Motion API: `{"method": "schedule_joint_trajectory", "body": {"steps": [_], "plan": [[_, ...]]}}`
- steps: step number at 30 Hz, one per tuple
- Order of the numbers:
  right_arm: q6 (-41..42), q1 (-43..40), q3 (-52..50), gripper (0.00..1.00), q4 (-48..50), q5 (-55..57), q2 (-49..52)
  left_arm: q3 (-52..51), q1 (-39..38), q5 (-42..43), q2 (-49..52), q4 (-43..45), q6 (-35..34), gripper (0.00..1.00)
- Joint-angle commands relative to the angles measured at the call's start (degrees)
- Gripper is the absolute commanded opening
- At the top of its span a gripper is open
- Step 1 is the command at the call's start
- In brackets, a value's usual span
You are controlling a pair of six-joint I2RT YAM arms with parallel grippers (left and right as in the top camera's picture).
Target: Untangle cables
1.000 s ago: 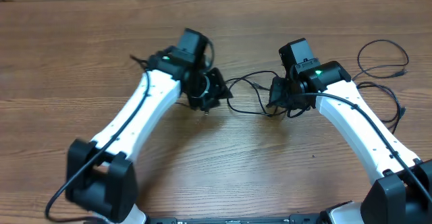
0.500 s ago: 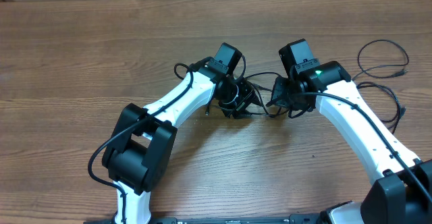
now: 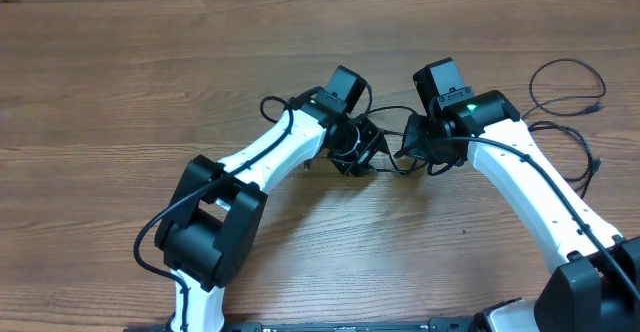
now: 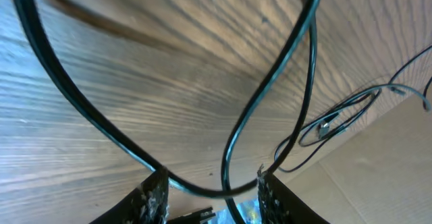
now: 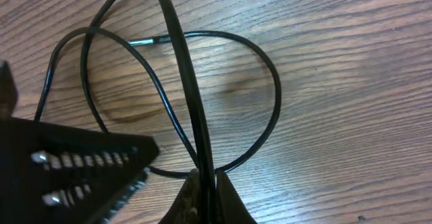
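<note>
A tangled black cable (image 3: 386,111) loops on the wooden table between my two grippers. My left gripper (image 3: 357,148) sits at the loops' left end. In the left wrist view its fingers (image 4: 210,191) are apart, and two cable strands (image 4: 270,89) pass between them without being pinched. My right gripper (image 3: 414,148) is at the loops' right end. In the right wrist view its fingers (image 5: 204,191) are shut on one strand of the cable (image 5: 183,62), and further loops (image 5: 273,89) lie on the table beyond.
Two more thin black cables lie at the right of the table, a loop (image 3: 566,84) and a longer cord (image 3: 578,137); they also show far off in the left wrist view (image 4: 337,119). The left gripper's body (image 5: 67,166) fills the lower left of the right wrist view.
My left arm has swung right from the table's left-centre to close beside the right gripper, onto the cable loops. The right arm has not moved.
</note>
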Motion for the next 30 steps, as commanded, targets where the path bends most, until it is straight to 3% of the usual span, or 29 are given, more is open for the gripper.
{"method": "schedule_joint_trajectory", "body": {"steps": [1,9,17,30], "plan": [[0.4,-0.2,1.4,0.04,0.0,1.0,0.1,0.2,-0.9,-1.0,0.7,0.0,-1.9,0.43],[0.4,-0.2,1.4,0.04,-0.3,1.0,0.1,0.2,-0.9,0.9,0.7,-0.5,-1.9,0.36],[0.4,-0.2,1.4,0.04,-0.3,1.0,0.1,0.2,-1.6,0.2,0.7,-3.0,-1.8,0.37],[0.4,-0.2,1.4,0.04,-0.7,1.0,0.1,0.2,-3.6,-10.1,0.7,-3.9,-1.9,0.41]]}}
